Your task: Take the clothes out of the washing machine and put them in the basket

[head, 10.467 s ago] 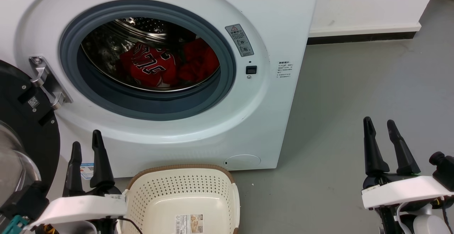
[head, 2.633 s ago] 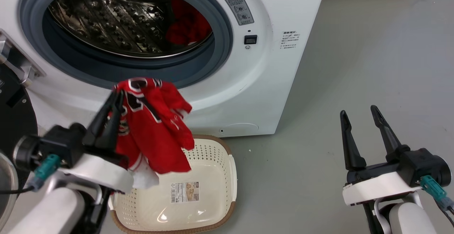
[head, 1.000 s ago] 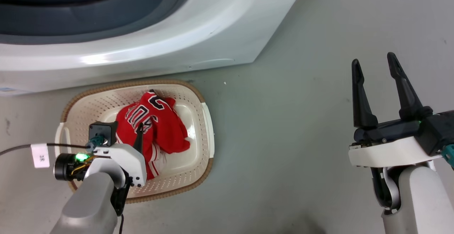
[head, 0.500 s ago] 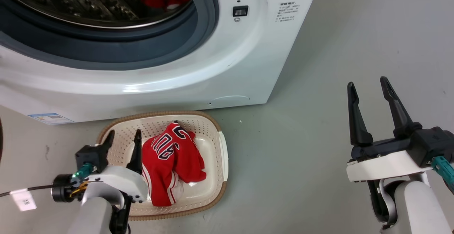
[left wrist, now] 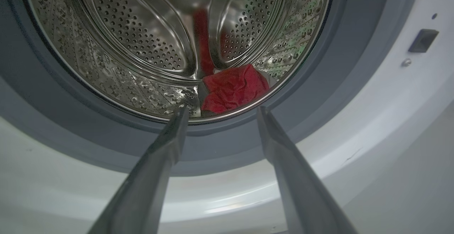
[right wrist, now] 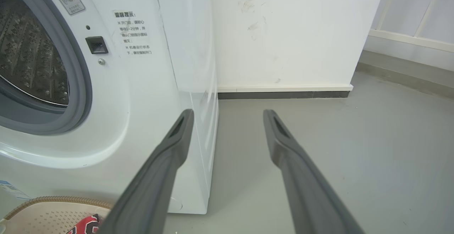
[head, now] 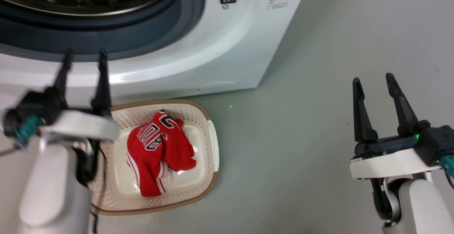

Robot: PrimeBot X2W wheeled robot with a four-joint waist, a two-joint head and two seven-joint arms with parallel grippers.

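Currently: red jersey (head: pixel 156 156) lies crumpled in basket (head: pixel 212 145), lettering up, white-striped trim showing. Second red garment (left wrist: pixel 234 88) sits low in drum of washing machine (head: pixel 220 49). Basket stands on grey floor (head: pixel 319 120) just before machine's front. Left gripper (head: pixel 85 53) above basket's left rim, fingers spread, empty, pointing at porthole. Right gripper (head: pixel 372 78) well apart over floor, fingers spread, empty.

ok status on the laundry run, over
Left hand open, aimed at the drum; right hand open, empty. Jersey in the basket, one red garment in the drum. Porthole unobstructed.
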